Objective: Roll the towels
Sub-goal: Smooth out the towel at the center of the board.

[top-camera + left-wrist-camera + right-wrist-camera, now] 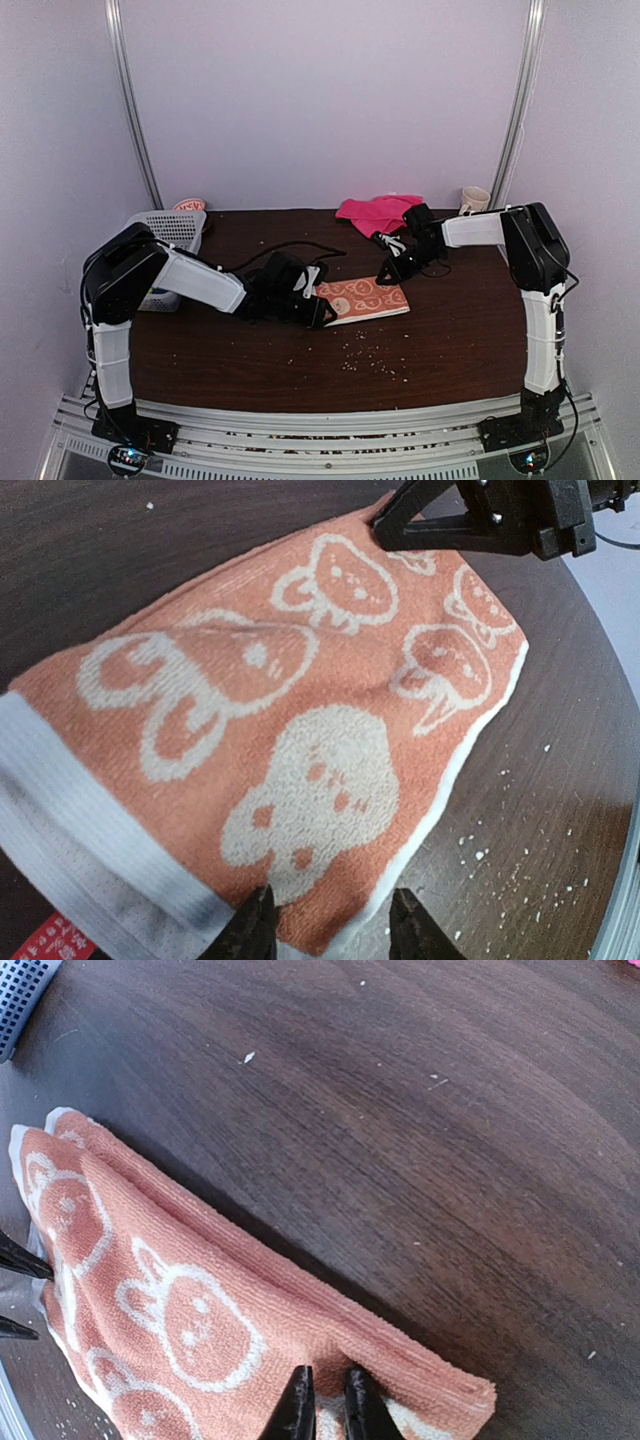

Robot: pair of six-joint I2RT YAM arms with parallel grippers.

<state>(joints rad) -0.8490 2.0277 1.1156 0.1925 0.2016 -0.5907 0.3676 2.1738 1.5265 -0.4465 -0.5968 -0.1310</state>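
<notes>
Two towels on the table (460, 330), neither rolled. One is the orange towel (365, 298) with the cream cartoon print, lying flat mid-table and slightly skewed between my two grippers. The other is the pink towel (378, 212), bunched in a heap at the far edge, right beside my right gripper's wrist. My left gripper (330, 932) is at the orange towel's left end. Its jaws are partly open, one finger over the cloth and one just off the white hem, so the hem runs through the gap. Bare table shows between the tips, and I can't see a pinch there. My right gripper (328, 1408) is at the opposite end, on the far right corner. Its jaws are narrow, almost together, with the tips down on the cloth beside the folded edge and a bit of orange in the slit, so it reads as a pinch on the towel. At that corner the towel shows stacked layers, so it's folded over. The left end has a pale grey band, with one small red tag beside it at the bottom edge of the left wrist view. One white lattice basket (172, 228) sits at the far left of the table, behind my left arm. One cream mug (476, 200) is at the far right corner, near the pink towel but not touching it. There are many white crumbs (365, 352), too many to count, scattered on the wood on the near side of the orange towel.
</notes>
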